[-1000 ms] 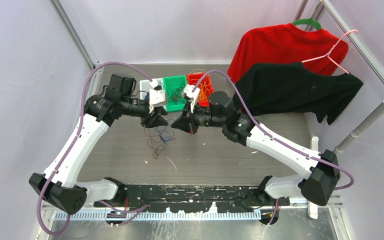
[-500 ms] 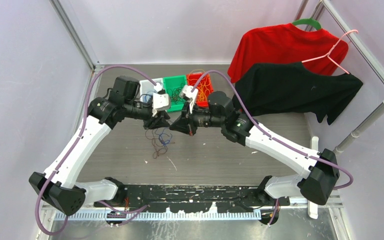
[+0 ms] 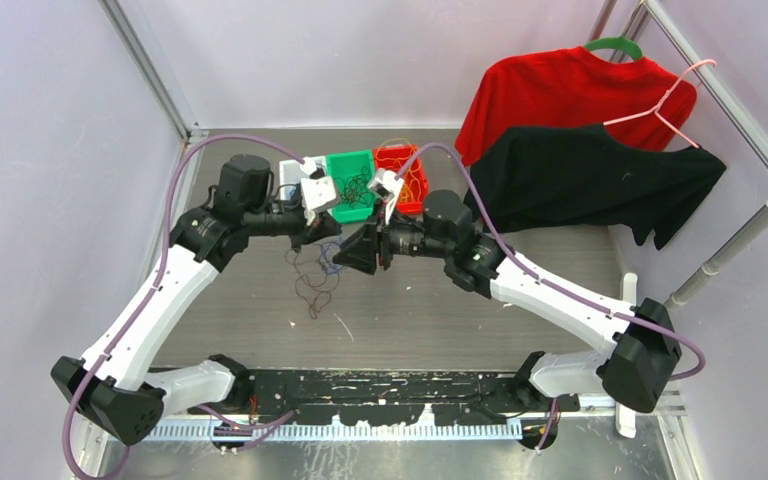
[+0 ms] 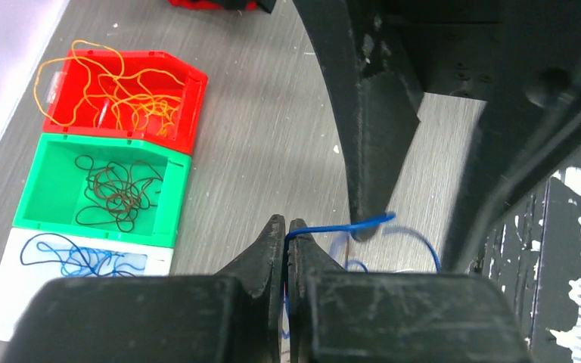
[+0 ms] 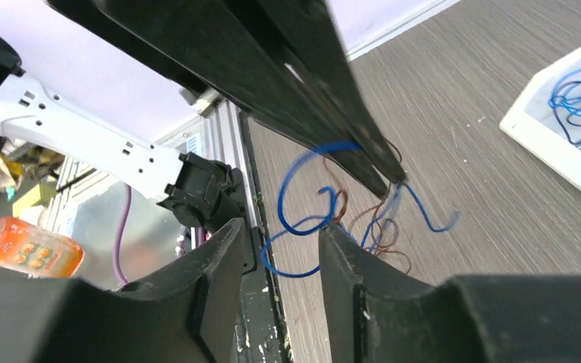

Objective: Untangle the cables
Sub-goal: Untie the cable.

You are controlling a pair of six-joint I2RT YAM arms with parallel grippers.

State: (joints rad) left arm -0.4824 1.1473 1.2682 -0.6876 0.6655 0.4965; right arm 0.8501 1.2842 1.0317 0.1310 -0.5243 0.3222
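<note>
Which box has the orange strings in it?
The red box, at the row's end, holds the orange strings. The green box beside it has dark brown strings; the white box has blue strings.

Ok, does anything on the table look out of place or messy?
The loose tangle of brown and blue cables, and the orange cable: a loop sticks out past the rim of the red bin. The left claw pinches a blue cable from the loose tangle.

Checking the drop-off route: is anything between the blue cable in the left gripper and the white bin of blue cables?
No object is visible there: bare table separates the blue cable, pinched by the left gripper, from the white bin. Brown strands overlap it, though.
</note>
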